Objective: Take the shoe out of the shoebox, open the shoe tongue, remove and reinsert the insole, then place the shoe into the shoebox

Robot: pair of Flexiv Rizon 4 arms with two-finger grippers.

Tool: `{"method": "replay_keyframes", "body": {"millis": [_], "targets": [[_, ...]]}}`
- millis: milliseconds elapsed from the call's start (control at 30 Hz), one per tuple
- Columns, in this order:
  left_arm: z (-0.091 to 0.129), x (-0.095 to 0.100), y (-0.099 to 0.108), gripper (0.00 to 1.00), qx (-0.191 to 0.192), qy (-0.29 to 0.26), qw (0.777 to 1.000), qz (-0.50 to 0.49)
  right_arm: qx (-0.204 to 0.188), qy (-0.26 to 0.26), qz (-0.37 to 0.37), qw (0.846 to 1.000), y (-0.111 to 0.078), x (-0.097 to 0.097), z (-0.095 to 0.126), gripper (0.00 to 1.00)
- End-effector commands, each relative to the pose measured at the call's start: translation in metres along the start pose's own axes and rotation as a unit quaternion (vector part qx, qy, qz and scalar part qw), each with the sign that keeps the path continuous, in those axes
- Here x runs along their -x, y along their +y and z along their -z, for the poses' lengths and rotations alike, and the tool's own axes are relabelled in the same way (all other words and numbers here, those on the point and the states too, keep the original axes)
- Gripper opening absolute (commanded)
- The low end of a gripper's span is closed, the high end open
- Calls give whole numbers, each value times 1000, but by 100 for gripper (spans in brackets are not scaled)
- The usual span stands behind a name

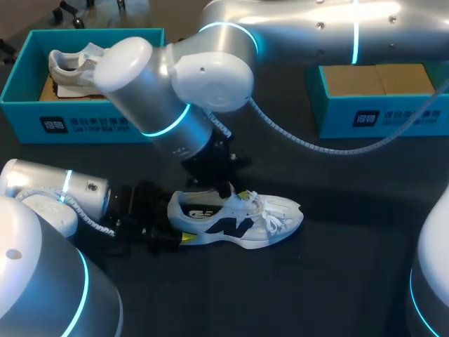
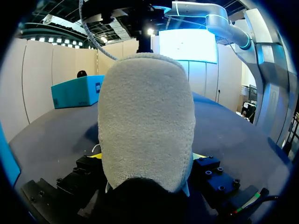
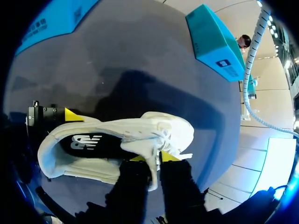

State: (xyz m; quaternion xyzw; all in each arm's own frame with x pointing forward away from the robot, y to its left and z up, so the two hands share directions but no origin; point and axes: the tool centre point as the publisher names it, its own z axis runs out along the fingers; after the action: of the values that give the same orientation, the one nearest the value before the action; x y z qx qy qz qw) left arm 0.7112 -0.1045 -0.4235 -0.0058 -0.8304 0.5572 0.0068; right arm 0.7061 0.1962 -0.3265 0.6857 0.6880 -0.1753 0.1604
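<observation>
At the middle of the bench (image 1: 337, 281), a white shoe (image 1: 242, 221) with a dark side mark lies outside the shoebox (image 1: 84, 126), sole down, its toe pointing toward the right arm's side and its heel (image 2: 146, 116) toward the left arm's side. Left hand (image 1: 175, 226): positioned at the heel end, low over the bench, with one finger on each side of the heel and both in contact, so it is clamped on the shoe. From the left wrist view the grey heel lining fills the space between its fingers. Right hand (image 3: 155, 158): comes in from above over the lace area, its two yellow tips close together and pinching the tongue (image 3: 153, 154) between them, just behind the laces. The teal shoebox stands at the far left corner of the bench, well apart from the shoe, and holds a second white shoe (image 1: 70, 64). A second teal box (image 1: 379, 116) stands at the far right, its brown inside showing.
</observation>
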Motion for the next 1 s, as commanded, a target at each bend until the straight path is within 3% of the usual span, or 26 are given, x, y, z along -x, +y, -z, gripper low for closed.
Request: {"method": "replay_keyframes", "body": {"millis": [33, 867, 1000], "targets": [[-1, 0, 3, 0, 2, 1, 1000, 1, 2, 3, -248, 969, -7, 7, 0, 0], [-1, 0, 3, 0, 2, 1, 1000, 1, -21, -25, -286, 958, -15, 42, -18, 3], [-1, 0, 3, 0, 2, 1, 1000, 1, -31, -29, -293, 955, -18, 44, -27, 13]]}}
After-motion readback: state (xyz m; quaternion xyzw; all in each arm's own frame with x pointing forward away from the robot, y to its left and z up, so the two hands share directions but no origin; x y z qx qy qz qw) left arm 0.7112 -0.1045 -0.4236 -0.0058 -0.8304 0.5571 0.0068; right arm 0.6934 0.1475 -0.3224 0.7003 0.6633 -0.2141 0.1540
